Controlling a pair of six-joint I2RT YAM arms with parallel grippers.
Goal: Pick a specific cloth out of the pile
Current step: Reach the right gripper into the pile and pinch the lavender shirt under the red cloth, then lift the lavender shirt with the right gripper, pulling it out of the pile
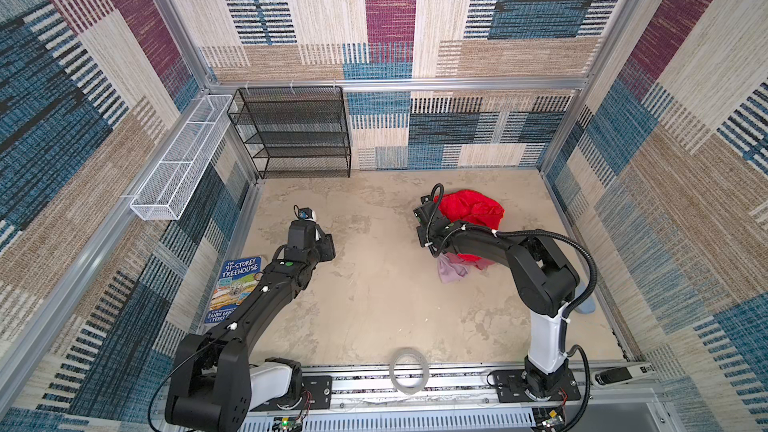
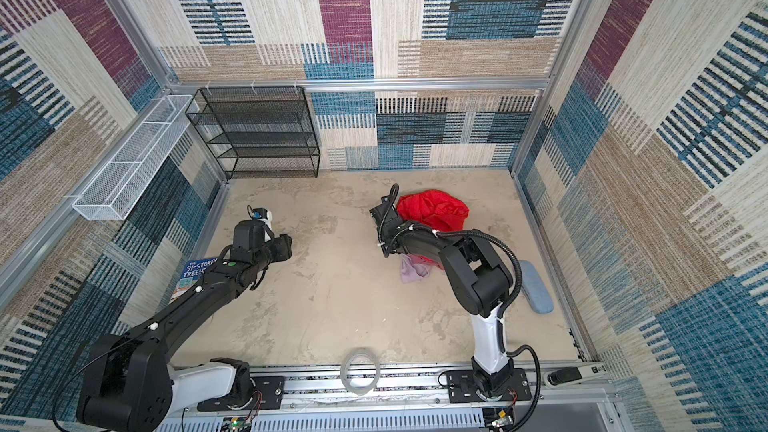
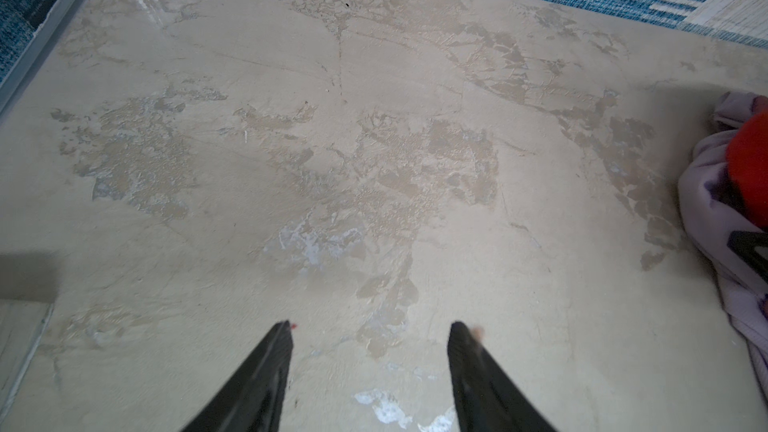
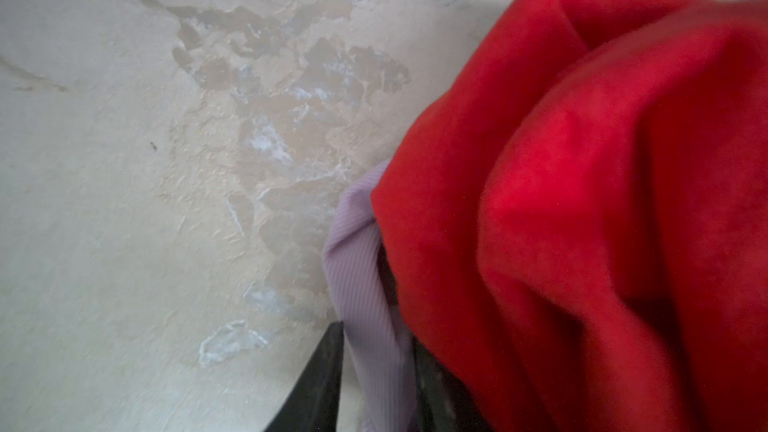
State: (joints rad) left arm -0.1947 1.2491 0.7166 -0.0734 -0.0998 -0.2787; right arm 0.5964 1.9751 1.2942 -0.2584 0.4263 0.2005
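**Near edge.** A translucent tape roll (image 1: 409,369) is seen at the front rail, between the two arm bases.

**Left side.** The left gripper (image 3: 370,324) is held over the bare tabletop (image 3: 374,160). Its fingers are spread apart and nothing is held between them. A book (image 1: 235,284) is laid flat beside the left arm, close to the left wall.

**Right side.** The cloth (image 4: 361,276) is shown at the near edge of the pile (image 2: 432,211). It is a pale lilac-pink piece, matte and finely ribbed, drawn here into a narrow fold. It is much smaller than the fluffy red cloth (image 4: 582,201), which overlaps one side of it. The right gripper (image 4: 376,332) is closing around this fold, with one black finger on each side. In both top views a crumpled lilac lobe is seen spilling onto the tabletop from beneath the right arm. A flat blue pad (image 2: 536,286) is placed near the right wall.

**Far edge.** A black mesh shelf (image 1: 295,130) is set against the back wall, and a white wire basket (image 1: 178,160) is mounted on the left wall.
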